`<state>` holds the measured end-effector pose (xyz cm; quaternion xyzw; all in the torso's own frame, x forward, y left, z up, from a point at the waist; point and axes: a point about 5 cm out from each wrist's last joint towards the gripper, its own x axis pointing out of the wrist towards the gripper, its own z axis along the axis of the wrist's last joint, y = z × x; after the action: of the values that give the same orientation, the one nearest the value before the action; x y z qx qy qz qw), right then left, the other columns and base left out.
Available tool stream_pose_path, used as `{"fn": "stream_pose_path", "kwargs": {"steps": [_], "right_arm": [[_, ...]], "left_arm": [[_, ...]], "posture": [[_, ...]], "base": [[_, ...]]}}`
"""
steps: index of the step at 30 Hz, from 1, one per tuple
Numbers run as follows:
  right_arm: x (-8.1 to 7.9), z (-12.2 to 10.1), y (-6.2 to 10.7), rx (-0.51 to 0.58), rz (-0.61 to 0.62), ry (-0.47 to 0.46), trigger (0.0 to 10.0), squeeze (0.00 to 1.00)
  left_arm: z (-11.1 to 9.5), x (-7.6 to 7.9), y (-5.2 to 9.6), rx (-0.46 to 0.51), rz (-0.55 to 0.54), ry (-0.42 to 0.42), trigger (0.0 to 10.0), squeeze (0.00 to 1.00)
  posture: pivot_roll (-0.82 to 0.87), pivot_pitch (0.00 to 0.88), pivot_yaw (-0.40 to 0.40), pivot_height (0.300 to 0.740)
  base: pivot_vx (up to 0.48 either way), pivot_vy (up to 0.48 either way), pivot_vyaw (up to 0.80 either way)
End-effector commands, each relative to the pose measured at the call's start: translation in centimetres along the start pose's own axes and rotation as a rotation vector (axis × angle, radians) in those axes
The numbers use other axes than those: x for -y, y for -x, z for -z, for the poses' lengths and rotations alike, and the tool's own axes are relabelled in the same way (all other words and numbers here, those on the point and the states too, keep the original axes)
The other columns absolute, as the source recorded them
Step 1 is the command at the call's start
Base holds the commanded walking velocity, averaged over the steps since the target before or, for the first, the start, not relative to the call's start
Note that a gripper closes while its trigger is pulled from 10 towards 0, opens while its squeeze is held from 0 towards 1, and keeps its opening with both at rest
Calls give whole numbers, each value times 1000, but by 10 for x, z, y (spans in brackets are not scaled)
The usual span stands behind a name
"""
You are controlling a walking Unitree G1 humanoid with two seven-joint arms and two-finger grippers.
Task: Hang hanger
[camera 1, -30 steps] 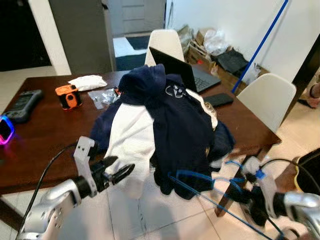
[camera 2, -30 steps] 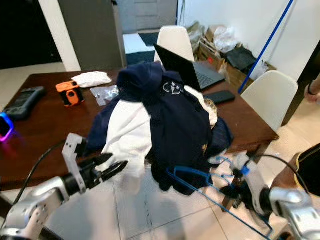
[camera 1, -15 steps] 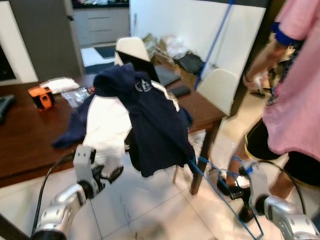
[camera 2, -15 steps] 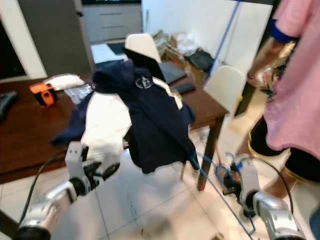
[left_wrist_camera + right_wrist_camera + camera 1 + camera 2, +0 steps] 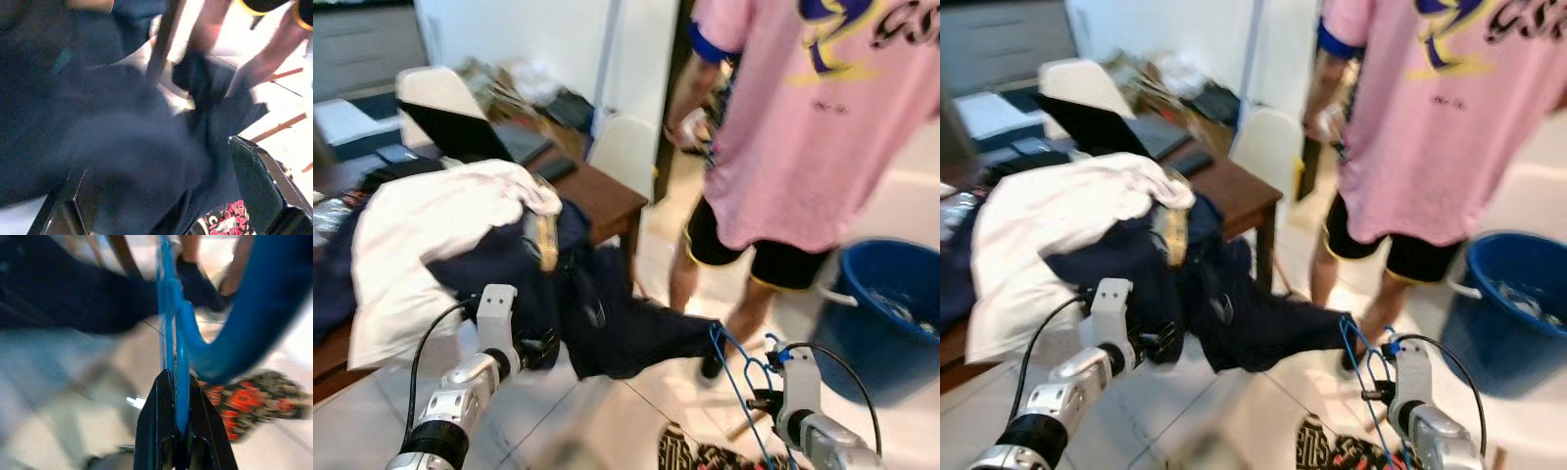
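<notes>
**Hanger in the right gripper, garment caught at its far tip**

Beside the wooden table (image 5: pixel 607 196), a person in a pink shirt (image 5: pixel 803 117) and dark shorts stands close in front of the robot, with a blue bucket (image 5: pixel 886 313) on the tiled floor just past them. A heap of clothes covers the table's near corner: a white garment (image 5: pixel 421 235) on top and a navy garment (image 5: pixel 636 333) spilling off the edge and stretching out low toward the robot's right. A laptop (image 5: pixel 460 132) and white chairs stand behind the heap; a patterned red and black cloth (image 5: pixel 1332 455) lies on the floor near the robot.

The blue hanger (image 5: pixel 736 382) is in the right gripper (image 5: pixel 176 431), whose two black fingers are pressed together on the thin blue wire. From that grip the hanger's long axis runs up and away toward the robot's left, and its far tip meets the stretched end of the navy garment, which looks caught on it. The left gripper (image 5: pixel 161 196) is pushed against the navy cloth at the table edge; its fingers stand apart on either side of the dark fabric without pinching it, as far as the blurred wrist view allows.

No rail or hook is in sight, so hanging seems some way off.
</notes>
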<state>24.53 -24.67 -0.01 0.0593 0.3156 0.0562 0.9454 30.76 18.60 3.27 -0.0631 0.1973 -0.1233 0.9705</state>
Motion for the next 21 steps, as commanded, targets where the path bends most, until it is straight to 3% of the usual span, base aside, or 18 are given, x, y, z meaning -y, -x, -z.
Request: {"fn": "stream_pose_path", "kwargs": {"steps": [1, 2, 4, 5, 6, 7, 9, 10, 11, 12, 14, 15, 16, 17, 21], "right_arm": [[-4, -19, 5, 132, -100, -73, 10000, 0], [-7, -34, 12, 228, -211, -144, 10000, 0], [-7, -34, 12, 228, -211, -144, 10000, 0], [-10, -50, 23, 317, -350, -196, 10000, 0], [-10, -50, 23, 317, -350, -196, 10000, 0], [-13, -69, 39, 409, -502, -246, 10000, 0], [-13, -69, 39, 409, -502, -246, 10000, 0], [-16, -83, 53, 476, -630, -276, 10000, 0], [-16, -83, 53, 476, -630, -276, 10000, 0], [-20, -94, 66, 520, -738, -279, 10000, 0], [-20, -94, 66, 520, -738, -279, 10000, 0], [-25, -100, 76, 526, -817, -253, 10000, 0], [-25, -100, 76, 526, -817, -253, 10000, 0], [-29, -95, 79, 466, -850, -185, 10000, 0], [-27, -77, 74, 336, -816, -107, 10000, 0]], "left_arm": [[-11, 0, -3, 47, -11, -17, 10000, 0], [-15, -2, -3, 66, -25, -23, 10000, 0], [-15, -2, -3, 66, -25, -23, 10000, 0], [-18, -4, -2, 84, -34, -27, 10000, 0], [-18, -4, -2, 84, -34, -27, 10000, 0], [-20, -5, -2, 95, -39, -34, 10000, 0], [-20, -5, -2, 95, -39, -34, 10000, 0], [-21, -6, -2, 100, -43, -44, 10000, 0], [-21, -6, -2, 100, -43, -44, 10000, 0], [-20, -5, -2, 101, -45, -50, 10000, 0], [-20, -5, -2, 101, -45, -50, 10000, 0], [-18, -4, -2, 99, -44, -55, 10000, 0], [-18, -4, -2, 99, -44, -55, 10000, 0], [-17, -2, -3, 101, -40, -54, 10000, 0], [-12, 0, -4, 84, -20, -70, 10000, 0]], "posture": [[-30, 0, -9, 740], [-27, 0, -11, 740], [-27, 0, -11, 740], [-24, 0, -14, 740], [-24, 0, -14, 740], [-27, 0, -15, 740], [-27, 0, -15, 740], [-26, 0, -15, 740], [-26, 0, -15, 740], [-31, 0, -14, 740], [-31, 0, -14, 740], [-32, 0, -16, 740], [-32, 0, -16, 740], [-36, 0, -19, 740], [-37, 0, -22, 740]], "base": [[0, 0, -800], [0, 0, -800], [0, 0, -800], [0, 0, -800], [0, 0, -800], [0, 0, -800], [0, 0, -800], [0, 0, -800], [0, 0, -800], [0, 0, -800], [0, 0, -800], [0, 0, -800], [0, 0, -800], [0, 0, -800], [0, 0, -800]]}}
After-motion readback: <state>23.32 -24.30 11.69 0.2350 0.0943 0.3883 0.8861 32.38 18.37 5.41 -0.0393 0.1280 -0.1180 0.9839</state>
